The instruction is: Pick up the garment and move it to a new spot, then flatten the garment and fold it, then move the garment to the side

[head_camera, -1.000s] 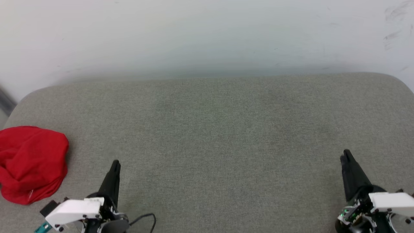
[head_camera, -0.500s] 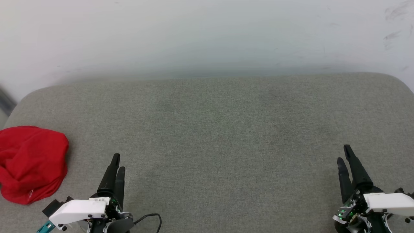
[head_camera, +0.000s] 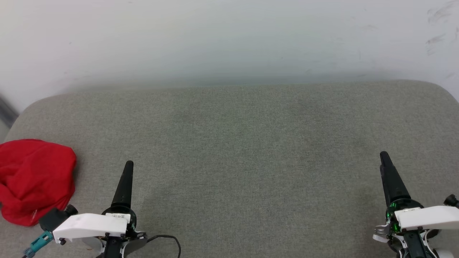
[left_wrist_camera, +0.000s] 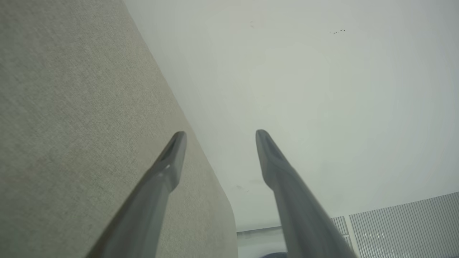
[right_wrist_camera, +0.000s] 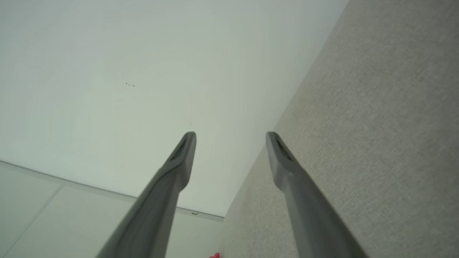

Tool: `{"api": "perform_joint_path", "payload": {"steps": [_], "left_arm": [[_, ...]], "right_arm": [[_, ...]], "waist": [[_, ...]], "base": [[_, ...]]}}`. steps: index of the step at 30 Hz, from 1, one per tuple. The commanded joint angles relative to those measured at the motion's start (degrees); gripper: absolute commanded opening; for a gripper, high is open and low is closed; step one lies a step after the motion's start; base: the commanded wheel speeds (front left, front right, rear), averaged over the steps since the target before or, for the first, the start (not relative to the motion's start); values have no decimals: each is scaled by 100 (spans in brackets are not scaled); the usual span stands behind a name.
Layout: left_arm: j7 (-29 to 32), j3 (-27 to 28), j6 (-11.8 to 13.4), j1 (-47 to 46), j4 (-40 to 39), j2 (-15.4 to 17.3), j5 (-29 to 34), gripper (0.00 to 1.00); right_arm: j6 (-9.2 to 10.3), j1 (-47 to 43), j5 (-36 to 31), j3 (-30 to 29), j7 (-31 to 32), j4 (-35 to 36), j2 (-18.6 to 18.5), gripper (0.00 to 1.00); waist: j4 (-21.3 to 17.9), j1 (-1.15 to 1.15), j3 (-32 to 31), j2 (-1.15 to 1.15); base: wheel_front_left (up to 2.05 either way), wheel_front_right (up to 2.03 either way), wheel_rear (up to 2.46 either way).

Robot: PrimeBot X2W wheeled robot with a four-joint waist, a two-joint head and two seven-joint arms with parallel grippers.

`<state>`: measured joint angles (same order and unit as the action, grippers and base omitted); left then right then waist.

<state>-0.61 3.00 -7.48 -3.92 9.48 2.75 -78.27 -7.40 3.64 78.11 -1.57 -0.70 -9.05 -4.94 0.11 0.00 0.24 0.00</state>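
Note:
The garment (head_camera: 36, 181) is a crumpled bright red heap at the far left edge of the grey cushion (head_camera: 236, 143); no trim or number shows. My left gripper (head_camera: 128, 165) hovers just right of it, apart from it, fingers pointing away from me. In the left wrist view the left gripper (left_wrist_camera: 220, 135) stands open with nothing between its fingers. My right gripper (head_camera: 383, 156) is at the far right, a long way from the garment. The right wrist view shows the right gripper (right_wrist_camera: 231, 136) open and holding nothing. A sliver of the red garment (right_wrist_camera: 215, 255) peeks in at that view's bottom edge.
The cushion's wide grey fabric top runs between the two grippers. A white wall (head_camera: 229, 39) rises behind its far edge. The cushion's corners are rounded at the back left and back right. A black cable (head_camera: 168, 239) loops beside the left wrist.
Both grippers went from shut to open. Both have also risen a little and turned over the cushion. The garment has not moved.

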Motion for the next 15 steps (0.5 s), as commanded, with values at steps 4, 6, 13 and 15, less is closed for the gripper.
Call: {"api": "perform_joint_path", "payload": {"steps": [4,6,13,15], "left_arm": [[-134,9,-1,-130,-264,81,926,100],[-179,13,-1,-130,-312,73,1235,100],[-321,-40,-1,-77,-414,91,2214,100],[-359,-46,-1,-61,-436,98,2454,100]], "right_arm": [[-10,231,-961,-5,-119,155,-117,100],[-10,246,-1401,-64,-136,182,-84,100],[-11,226,-2739,-12,-86,412,0,100],[-11,210,-3035,28,-70,472,-13,100]], "waist": [[7,0,-1,0],[10,0,-2,0],[13,0,-6,0],[14,0,-10,0]], "base": [[0,0,0],[0,0,0],[0,0,0],[0,0,0]]}}
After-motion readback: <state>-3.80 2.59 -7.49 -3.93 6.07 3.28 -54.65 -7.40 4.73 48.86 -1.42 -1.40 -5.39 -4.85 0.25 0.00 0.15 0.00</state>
